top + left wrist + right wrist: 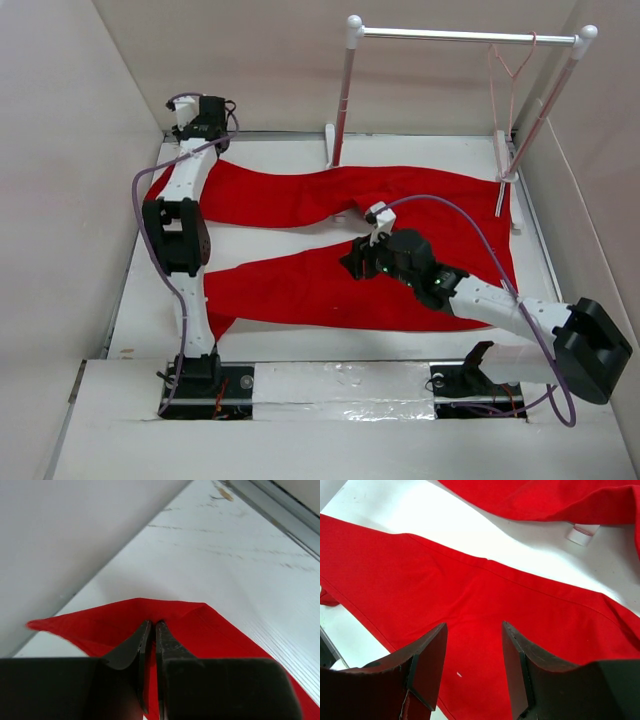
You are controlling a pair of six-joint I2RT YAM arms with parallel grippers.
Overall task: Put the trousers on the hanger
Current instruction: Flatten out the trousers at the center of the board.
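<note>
**Desk:** Where are the trousers?

**Photographer:** The red trousers (300,290) lie flat on the tabletop (300,345). The left hand (153,630) is pressed together on the far leg's cuff, cloth peaking up at its tips. The right hand (473,627) is spread over the near leg and grips nothing (cloth directly beneath it).

**Desk:** And doing this step well?

**Photographer:** My read: lift the cuff slowly so the thin pinch holds, and have the right hand take its own leg so both legs rise together.

**Desk:** Room to move?

**Photographer:** Tight on one side. The side wall (75,530) stands just beside the left hand. Open tabletop lies to that hand's right. The hanger (510,70) hangs on the rack (460,36), well beyond the right hand, past the waistband.
</note>
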